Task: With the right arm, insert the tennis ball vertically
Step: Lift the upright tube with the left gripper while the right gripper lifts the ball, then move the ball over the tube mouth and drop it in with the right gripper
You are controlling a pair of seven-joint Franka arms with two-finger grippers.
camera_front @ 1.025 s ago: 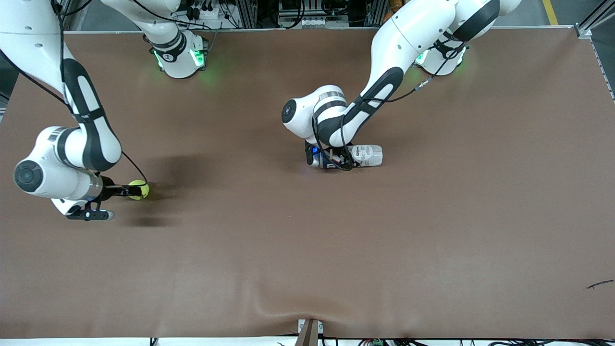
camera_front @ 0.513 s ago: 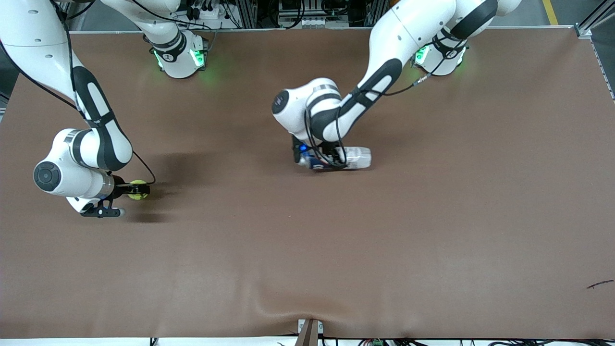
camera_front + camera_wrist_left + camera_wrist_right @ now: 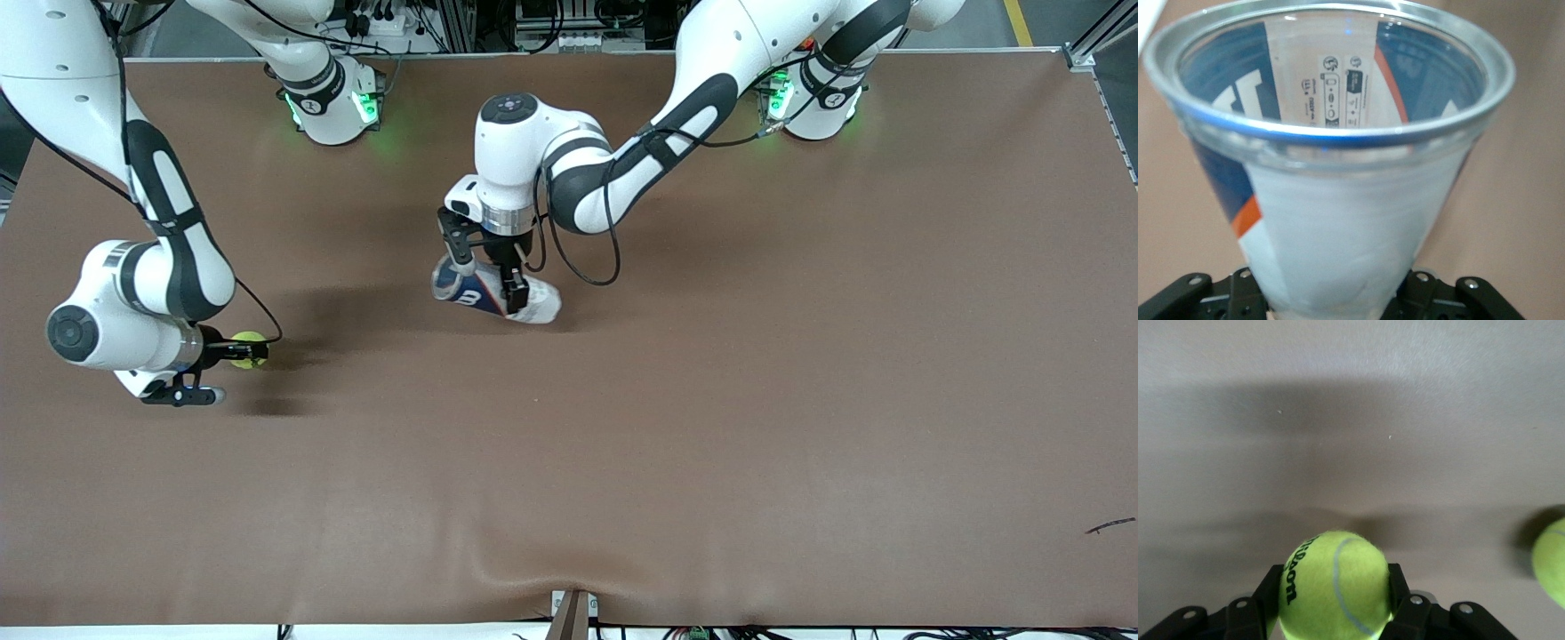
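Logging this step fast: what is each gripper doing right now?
Left gripper: shut on the clear ball can, tilted above the table.
Right gripper: shut on a tennis ball.

A brown mat [image 3: 800, 400] covers the table, wrinkled at six o'clock near a metal bracket [image 3: 572, 613]; a small dark scrap [image 3: 1109, 525] lies at four o'clock.

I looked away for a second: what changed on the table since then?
The left claw lifted the clear ball can off its side, tilting it up and carrying it toward the right arm's end. The right claw closed on the tennis ball. The brown table is unchanged.
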